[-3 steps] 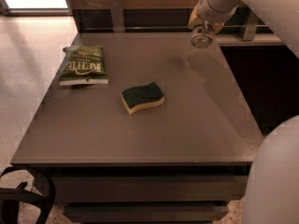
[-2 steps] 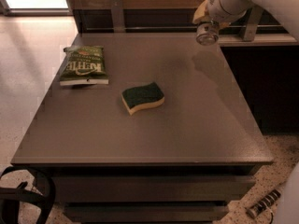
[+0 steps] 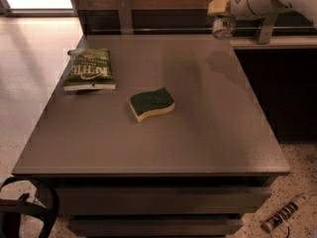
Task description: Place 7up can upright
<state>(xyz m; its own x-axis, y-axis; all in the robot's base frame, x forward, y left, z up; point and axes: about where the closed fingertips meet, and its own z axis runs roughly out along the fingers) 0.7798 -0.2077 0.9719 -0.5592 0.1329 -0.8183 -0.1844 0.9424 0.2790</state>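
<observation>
The 7up can [image 3: 223, 27] shows as a small silvery cylinder in the air over the far right corner of the grey table [image 3: 208, 133]. My gripper [image 3: 222, 15], with pale yellowish fingers [image 3: 219, 4] on a white arm, reaches in from the upper right and is shut on the can from the side, at a tilt. The can hangs just below the fingers, clear of the tabletop, and its dim shadow falls on the table beneath. The can's label is too small to read.
A green snack bag [image 3: 89, 69] lies at the table's far left. A green-and-yellow sponge [image 3: 151, 103] lies near the middle. A dark ledge [image 3: 267, 41] runs behind the table on the right. A power strip [image 3: 287, 213] lies on the floor at lower right.
My gripper has lifted the can up and to the right, away from the tabletop. The arm has drawn back toward the upper right. The bag and the sponge have not moved.
</observation>
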